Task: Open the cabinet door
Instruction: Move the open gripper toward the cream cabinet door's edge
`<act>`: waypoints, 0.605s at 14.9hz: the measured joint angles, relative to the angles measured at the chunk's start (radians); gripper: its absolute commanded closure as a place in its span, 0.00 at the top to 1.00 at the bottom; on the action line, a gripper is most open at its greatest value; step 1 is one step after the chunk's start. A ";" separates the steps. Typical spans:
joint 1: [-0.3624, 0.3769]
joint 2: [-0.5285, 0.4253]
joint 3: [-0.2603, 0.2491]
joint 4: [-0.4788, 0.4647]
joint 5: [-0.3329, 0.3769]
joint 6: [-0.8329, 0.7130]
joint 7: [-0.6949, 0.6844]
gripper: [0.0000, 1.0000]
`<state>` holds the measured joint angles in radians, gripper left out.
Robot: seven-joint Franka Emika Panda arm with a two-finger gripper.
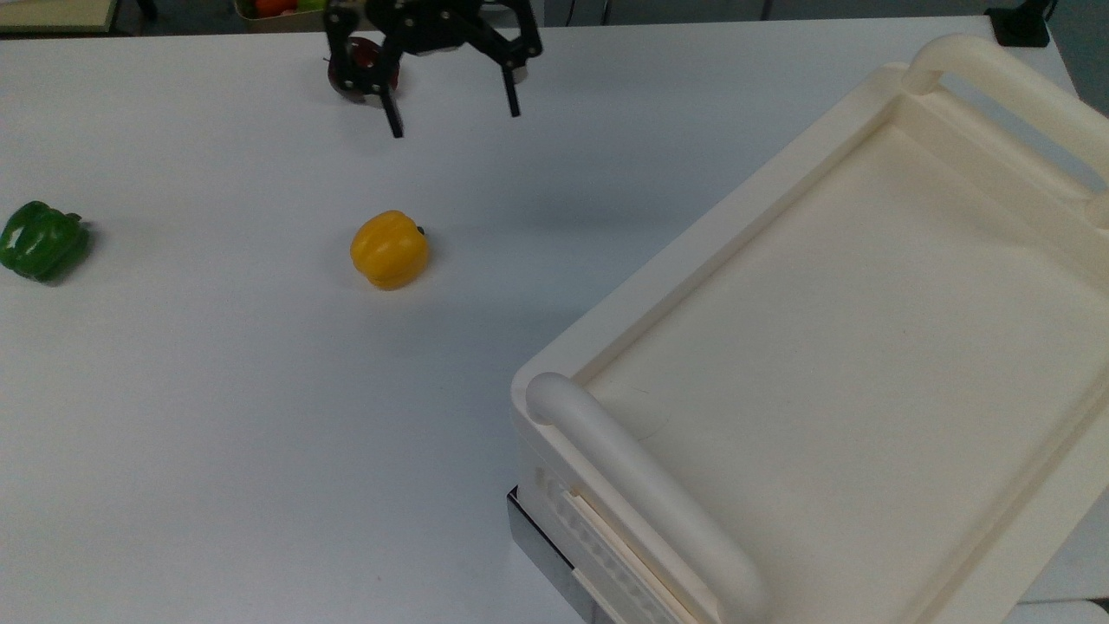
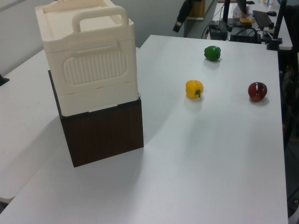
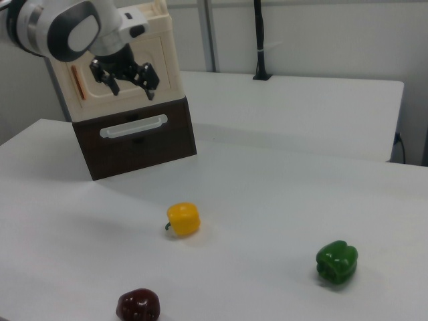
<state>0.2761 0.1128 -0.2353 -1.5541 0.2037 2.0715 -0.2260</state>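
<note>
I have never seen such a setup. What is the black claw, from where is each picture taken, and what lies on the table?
The black claw is the gripper of a robot arm. Its two fingers are open and hold nothing. One picture looks down from above; two look from the sides. On the white table lie a yellow pepper, a green pepper and a dark red apple. The cream cabinet stands on a dark brown base; its door looks shut.
</note>
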 measured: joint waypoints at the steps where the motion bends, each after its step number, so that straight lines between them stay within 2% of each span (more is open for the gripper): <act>1: 0.024 0.005 0.001 0.001 0.001 0.017 0.000 1.00; 9: 0.163 0.029 0.005 0.015 0.022 0.131 0.000 1.00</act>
<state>0.4389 0.1418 -0.2305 -1.5395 0.2255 2.2030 -0.2255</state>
